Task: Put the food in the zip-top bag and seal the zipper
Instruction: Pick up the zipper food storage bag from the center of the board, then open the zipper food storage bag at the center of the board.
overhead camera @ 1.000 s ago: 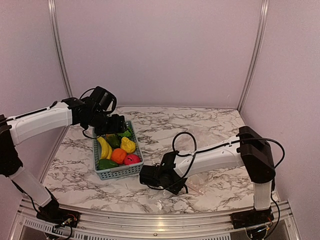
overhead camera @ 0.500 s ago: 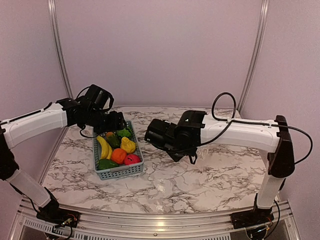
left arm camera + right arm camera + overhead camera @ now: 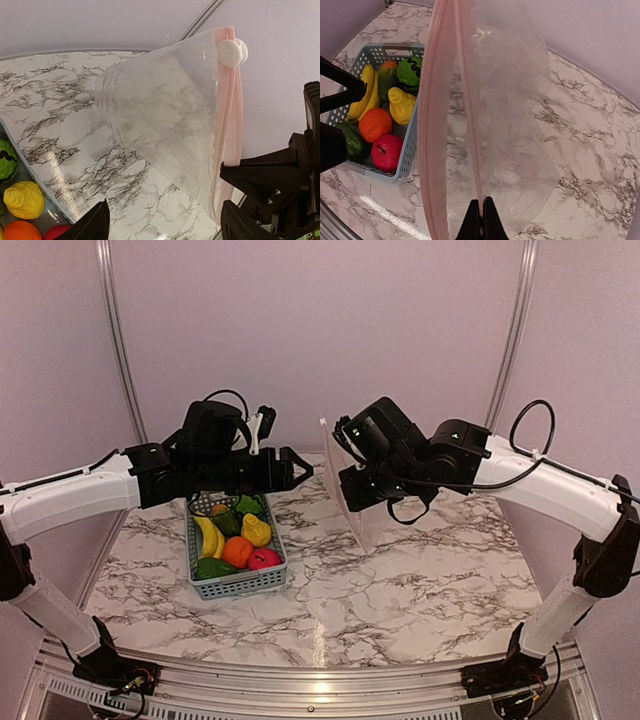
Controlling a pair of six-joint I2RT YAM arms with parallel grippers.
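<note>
My right gripper (image 3: 481, 221) is shut on one lip of the zip-top bag (image 3: 512, 115) and holds it up in the air above the table, hanging and clear. The bag's mouth is parted, and the pinkish zipper (image 3: 436, 130) shows as two strips. The slider tab (image 3: 232, 52) sits at the top end of the strip. My left gripper (image 3: 165, 226) is open and empty, just left of the bag (image 3: 372, 525), pointing at it. The food (image 3: 238, 540), bananas, an orange, a red piece, a yellow pear and green pieces, lies in the grey-blue basket (image 3: 240, 585).
The basket stands at the left of the marble table (image 3: 430, 580), below my left arm. Metal frame posts (image 3: 508, 350) and pale walls close the back and sides. The right gripper (image 3: 346, 483) and left gripper (image 3: 298, 470) are close together, high over the table's middle.
My right arm lifted the bag from the table's front up to mid-air at the back. My left gripper rose from over the basket and swung right toward the bag.
</note>
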